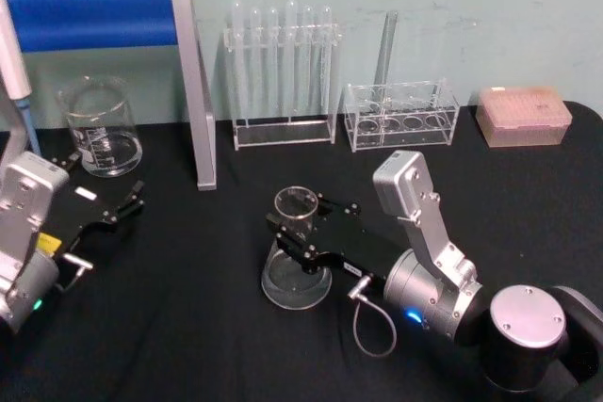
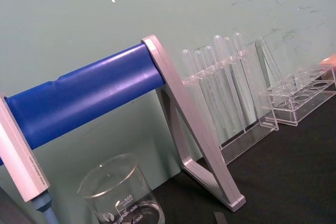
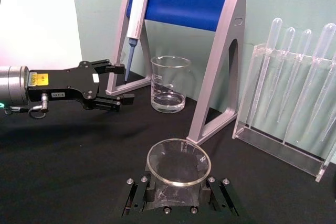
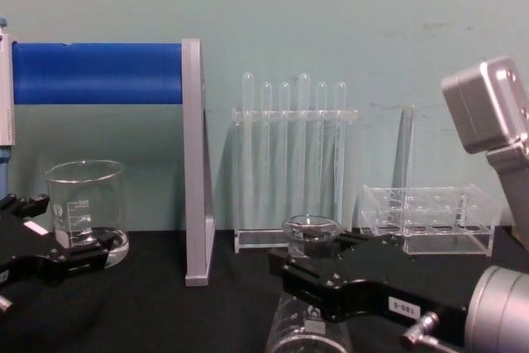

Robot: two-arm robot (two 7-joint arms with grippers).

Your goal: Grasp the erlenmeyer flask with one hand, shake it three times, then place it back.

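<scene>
The erlenmeyer flask (image 1: 297,270) is clear glass and stands upright on the black table, near the middle. My right gripper (image 1: 300,229) reaches in from the right, and its black fingers (image 3: 140,195) press on both sides of the flask's neck, just under the flared rim (image 3: 178,161). The flask's wide base rests on the cloth. From the chest view the right gripper (image 4: 312,269) holds the flask (image 4: 307,233) at the neck. My left gripper (image 1: 102,184) is parked at the left of the table, open and empty, close to a beaker (image 1: 99,129).
A pipette stand with a blue bar (image 1: 94,16) and a grey leg (image 1: 198,91) stands back left, with a pipette (image 3: 135,11) hanging on it. A test tube rack (image 1: 283,72), a clear rack (image 1: 400,115) and a pink tip box (image 1: 523,115) line the back.
</scene>
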